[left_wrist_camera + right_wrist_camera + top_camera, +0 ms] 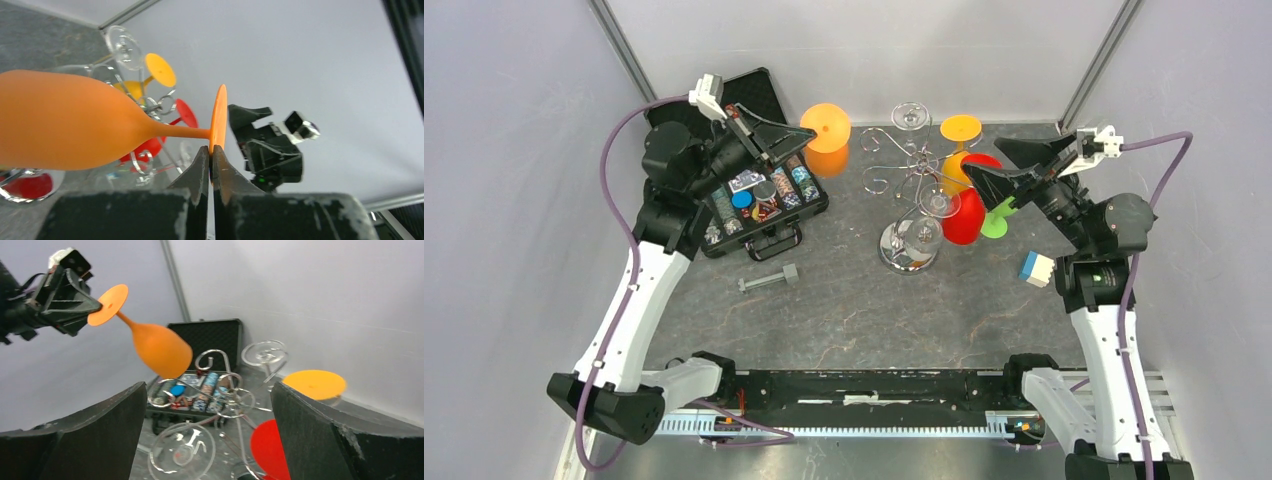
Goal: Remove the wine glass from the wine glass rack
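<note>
Grey desk (844,310) below: your left hand (211,152) pinches the orange glass (65,125), ten o'clock from the rack (894,258); lower gently; right hand (986,165) is apart.

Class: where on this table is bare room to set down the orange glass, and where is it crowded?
Bare: the table's near middle, bordered by the bolt, the rack and the block; a strip between the case and rack. Crowded: right of it, around the red glass and yellow glass.

White link shells and black joints mark the left arm (639,300) and right arm (1104,340). Purple cables (606,155) trail both; the left tool (810,131) and right tool (981,158) are black, wedge-shaped, paint-scuffed. A green light (1097,277) glows on the right arm.
</note>
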Controlling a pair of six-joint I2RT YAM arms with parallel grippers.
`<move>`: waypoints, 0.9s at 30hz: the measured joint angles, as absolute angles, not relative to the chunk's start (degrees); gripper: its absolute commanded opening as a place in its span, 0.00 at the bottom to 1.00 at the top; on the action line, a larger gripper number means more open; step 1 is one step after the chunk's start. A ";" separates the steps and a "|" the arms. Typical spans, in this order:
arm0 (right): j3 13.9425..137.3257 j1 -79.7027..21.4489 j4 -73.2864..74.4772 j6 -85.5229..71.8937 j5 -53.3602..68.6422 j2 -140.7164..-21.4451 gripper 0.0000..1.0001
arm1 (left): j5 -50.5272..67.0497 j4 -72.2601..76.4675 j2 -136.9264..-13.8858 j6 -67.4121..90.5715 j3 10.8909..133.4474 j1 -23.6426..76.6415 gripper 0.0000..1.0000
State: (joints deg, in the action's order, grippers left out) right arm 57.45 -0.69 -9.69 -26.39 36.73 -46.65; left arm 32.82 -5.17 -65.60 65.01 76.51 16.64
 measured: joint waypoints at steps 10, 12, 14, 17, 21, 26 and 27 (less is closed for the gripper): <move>54.13 -11.00 -29.82 -43.75 39.18 -50.37 0.98 | 36.25 16.93 -64.14 80.88 74.52 18.48 0.02; 54.70 -14.61 -31.57 -44.75 38.76 -52.31 0.98 | 36.18 21.50 -64.14 83.15 74.46 20.91 0.02; 55.86 -17.47 -32.14 -45.01 38.02 -54.22 0.98 | 36.18 26.13 -64.23 85.23 74.46 23.20 0.02; 57.04 -19.03 -32.14 -45.23 35.79 -55.46 0.98 | 36.12 33.52 -64.86 88.88 74.46 25.96 0.02; 56.05 -19.14 -33.80 -47.55 28.75 -54.43 0.98 | 35.97 40.93 -66.17 94.56 74.24 26.61 0.02; 52.03 -19.16 -41.34 -53.87 25.17 -53.63 0.98 | 34.94 49.28 -68.34 102.28 72.18 26.61 0.02; 51.92 -19.25 -43.00 -55.07 25.26 -54.15 0.98 | 34.72 50.33 -68.73 103.39 71.81 26.61 0.02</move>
State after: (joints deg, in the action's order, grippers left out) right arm 51.92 -19.25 -43.00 -55.07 25.26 -54.15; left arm 34.72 50.33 -68.73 103.39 71.81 26.61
